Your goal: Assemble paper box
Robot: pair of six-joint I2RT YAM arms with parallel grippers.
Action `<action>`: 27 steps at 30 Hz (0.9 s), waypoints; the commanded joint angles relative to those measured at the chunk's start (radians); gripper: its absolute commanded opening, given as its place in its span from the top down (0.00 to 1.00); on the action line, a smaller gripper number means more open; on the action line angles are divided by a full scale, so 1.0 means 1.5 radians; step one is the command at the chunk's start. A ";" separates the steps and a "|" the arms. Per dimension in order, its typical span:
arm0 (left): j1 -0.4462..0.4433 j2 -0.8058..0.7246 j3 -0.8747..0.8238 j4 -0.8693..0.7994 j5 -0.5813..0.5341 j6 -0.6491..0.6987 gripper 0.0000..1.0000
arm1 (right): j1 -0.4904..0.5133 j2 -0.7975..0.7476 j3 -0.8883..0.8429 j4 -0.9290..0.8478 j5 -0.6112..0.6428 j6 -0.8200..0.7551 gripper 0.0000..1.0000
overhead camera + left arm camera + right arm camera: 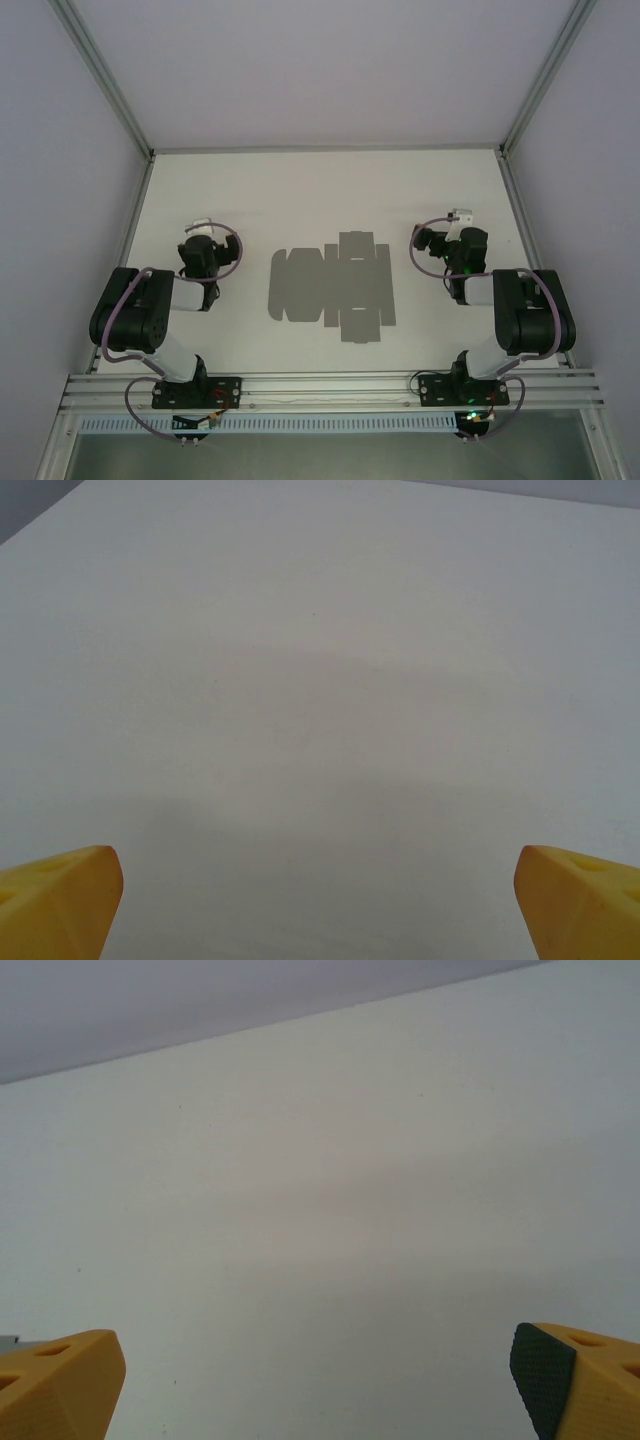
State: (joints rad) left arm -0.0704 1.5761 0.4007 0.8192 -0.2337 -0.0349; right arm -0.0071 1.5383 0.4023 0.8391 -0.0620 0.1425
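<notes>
One flat paper box (pixel 330 290) lies centred between the table's (pixel 330 190) side edges, for shared reach. Our left gripper (pixel 318 905) and right gripper (pixel 318 1385) gape, empty.

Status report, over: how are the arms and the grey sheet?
Left gripper open, right gripper open. Flat grey die-cut cardboard sheet untouched between them. Nothing blocking.

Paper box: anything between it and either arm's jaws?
Nothing visible. The paper box lies flat on the table; bare tabletop runs from it to the left jaws and the right jaws, both open.
</notes>
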 commanded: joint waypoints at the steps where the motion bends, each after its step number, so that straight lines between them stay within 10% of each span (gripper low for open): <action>1: -0.003 -0.068 0.053 -0.110 -0.059 -0.025 0.00 | -0.002 -0.060 0.033 -0.082 -0.007 0.000 0.00; 6: -0.003 -0.169 0.119 -0.299 -0.058 -0.069 0.00 | 0.004 -0.131 0.097 -0.242 -0.005 0.010 0.00; 12: -0.020 -0.207 0.212 -0.502 0.166 -0.195 0.00 | 0.048 -0.205 0.179 -0.417 0.007 0.133 0.03; 18: -0.057 -0.128 0.240 -0.566 0.352 -0.318 0.00 | 0.097 -0.116 0.322 -0.740 -0.074 0.255 0.29; 27: -0.117 -0.029 0.324 -0.743 0.392 -0.289 0.00 | 0.211 0.036 0.396 -0.872 -0.133 0.272 0.63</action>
State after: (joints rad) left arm -0.2245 1.5234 0.8192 -0.1654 0.3092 -0.4850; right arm 0.2932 1.5646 0.9554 -0.3302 -0.2462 0.5339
